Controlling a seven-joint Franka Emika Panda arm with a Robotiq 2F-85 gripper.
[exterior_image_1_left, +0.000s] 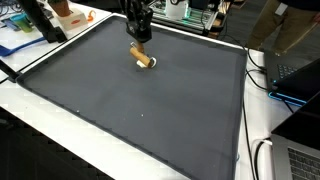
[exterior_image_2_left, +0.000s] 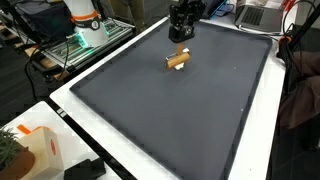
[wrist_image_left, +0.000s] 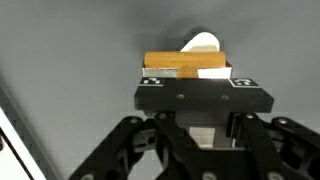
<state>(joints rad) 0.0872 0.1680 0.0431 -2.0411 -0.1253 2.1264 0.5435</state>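
Gripping wooden cylinder by its handle, gripper (exterior_image_1_left: 139, 42) over grey mat (exterior_image_1_left: 150, 120)

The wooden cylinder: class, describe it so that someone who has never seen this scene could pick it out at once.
Start from the big dark grey mat that fills the tabletop. Toward its far edge in an exterior view the black gripper comes down, and the wooden cylinder's handle sits between its fingers. It is the only tan, oblong piece on the mat; its sole neighbour is a small white object.
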